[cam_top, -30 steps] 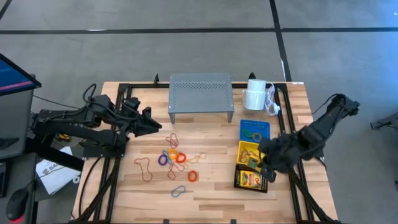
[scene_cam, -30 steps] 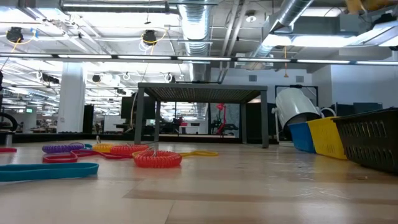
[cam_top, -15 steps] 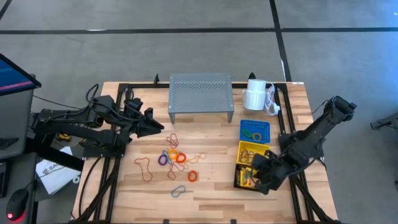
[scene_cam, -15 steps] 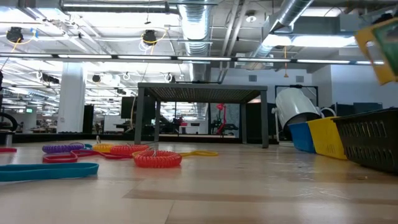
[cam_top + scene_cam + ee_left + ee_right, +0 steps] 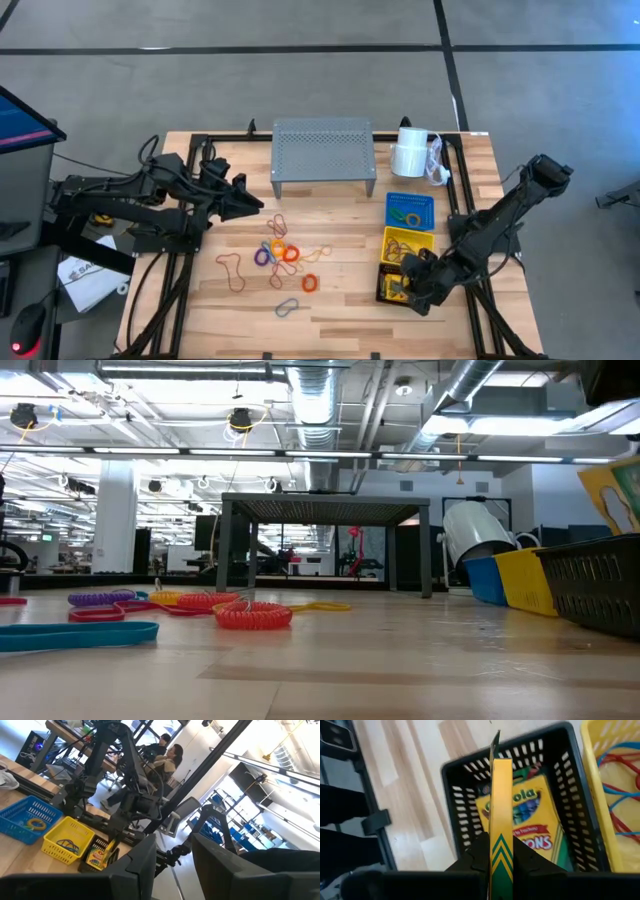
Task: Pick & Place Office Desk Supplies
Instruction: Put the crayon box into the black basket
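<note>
Now right end effector (image 5: 501, 851) clenched on crayon box (image 5: 500, 815), above black basket (image 5: 470, 785)

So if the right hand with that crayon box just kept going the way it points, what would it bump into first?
Most likely the crayon box already lying in the black basket. The right hand points down into it, shut on its own crayon box, though the remaining gap is unclear.

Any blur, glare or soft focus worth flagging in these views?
Low view: near tabletop soft, ceiling lights flare, the crayon box at the right edge is slightly smeared. Right wrist view: the held crayon box is close and soft, the black basket sharper. Left wrist view: bright windows wash out the background. High view: even light, no glare.
</note>
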Robot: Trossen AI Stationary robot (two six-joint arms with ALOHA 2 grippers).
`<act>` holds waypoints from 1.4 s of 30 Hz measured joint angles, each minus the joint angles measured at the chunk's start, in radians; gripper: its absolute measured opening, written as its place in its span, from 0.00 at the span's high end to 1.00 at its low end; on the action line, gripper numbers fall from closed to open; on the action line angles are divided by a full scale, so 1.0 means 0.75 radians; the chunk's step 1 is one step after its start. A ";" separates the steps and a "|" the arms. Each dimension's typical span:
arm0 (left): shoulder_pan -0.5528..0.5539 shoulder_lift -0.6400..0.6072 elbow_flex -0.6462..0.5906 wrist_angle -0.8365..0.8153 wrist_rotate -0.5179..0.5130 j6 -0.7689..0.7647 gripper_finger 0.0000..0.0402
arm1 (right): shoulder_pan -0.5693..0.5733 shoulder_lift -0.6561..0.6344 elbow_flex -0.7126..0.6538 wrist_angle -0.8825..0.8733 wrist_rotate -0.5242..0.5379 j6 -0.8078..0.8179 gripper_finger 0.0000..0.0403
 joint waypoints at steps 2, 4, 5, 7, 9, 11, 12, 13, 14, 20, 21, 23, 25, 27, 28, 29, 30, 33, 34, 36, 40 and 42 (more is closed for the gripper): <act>0.000 0.000 0.000 0.000 0.000 0.000 0.70 | 0.000 0.003 -0.011 0.009 -0.020 -0.003 0.93; 0.000 0.000 0.000 0.000 0.000 0.000 0.70 | 0.000 0.003 -0.028 0.048 -0.033 -0.023 0.93; 0.000 0.000 0.000 0.000 0.000 0.000 0.70 | -0.001 0.003 -0.039 0.076 -0.041 -0.031 0.93; 0.000 0.000 0.000 0.000 0.000 -0.001 0.70 | -0.010 0.003 -0.062 0.126 -0.058 -0.034 0.93; 0.000 0.000 0.000 -0.001 0.000 -0.001 0.70 | -0.017 0.003 -0.087 0.162 -0.060 -0.029 0.93; 0.000 0.000 0.000 0.000 0.000 -0.001 0.70 | -0.023 0.004 -0.096 0.172 -0.061 -0.028 0.93; 0.000 0.000 0.000 0.000 0.000 -0.001 0.70 | -0.030 0.004 -0.096 0.173 -0.061 -0.029 0.92; 0.000 0.000 0.000 -0.001 -0.001 -0.001 0.70 | -0.034 0.004 -0.096 0.175 -0.061 -0.030 0.91; 0.000 0.000 0.000 0.000 -0.001 -0.001 0.70 | -0.040 0.004 -0.096 0.174 -0.061 -0.034 0.90; 0.000 0.000 0.000 -0.001 -0.001 -0.001 0.70 | -0.054 0.004 -0.096 0.179 -0.101 -0.080 0.89; 0.000 0.000 0.000 -0.001 -0.001 -0.001 0.70 | -0.054 0.004 -0.096 0.182 -0.104 -0.081 0.89; 0.000 0.000 0.000 -0.001 -0.001 -0.001 0.70 | -0.052 0.004 -0.096 0.192 -0.105 -0.081 0.89; 0.000 0.000 0.000 -0.001 -0.001 -0.001 0.70 | -0.050 0.004 -0.096 0.202 -0.110 -0.073 0.89; 0.000 0.000 0.000 -0.001 -0.001 -0.001 0.70 | -0.056 0.004 -0.096 0.198 -0.132 -0.022 0.87; 0.000 0.000 0.000 -0.001 -0.001 -0.001 0.70 | -0.062 0.004 -0.096 0.198 -0.152 -0.003 0.86; 0.000 0.000 0.000 -0.001 -0.001 0.000 0.70 | -0.069 0.004 -0.096 0.199 -0.175 0.006 0.85; 0.000 0.000 0.000 -0.001 -0.001 0.003 0.70 | -0.075 0.004 -0.095 0.199 -0.193 0.014 0.83; 0.000 0.000 0.000 -0.001 -0.001 0.005 0.70 | -0.092 0.004 -0.095 0.200 -0.219 0.032 0.76; 0.000 0.000 0.000 -0.001 -0.001 0.005 0.70 | -0.099 0.004 -0.095 0.199 -0.226 0.032 0.73; 0.000 0.000 0.000 -0.001 -0.001 0.005 0.70 | -0.116 0.004 -0.095 0.193 -0.229 0.033 0.67; 0.000 0.000 0.000 -0.001 -0.001 0.006 0.70 | -0.157 0.004 -0.095 0.144 -0.229 0.045 0.55; 0.000 0.000 0.000 -0.001 -0.001 0.006 0.70 | -0.176 0.003 -0.095 0.117 -0.229 0.040 0.51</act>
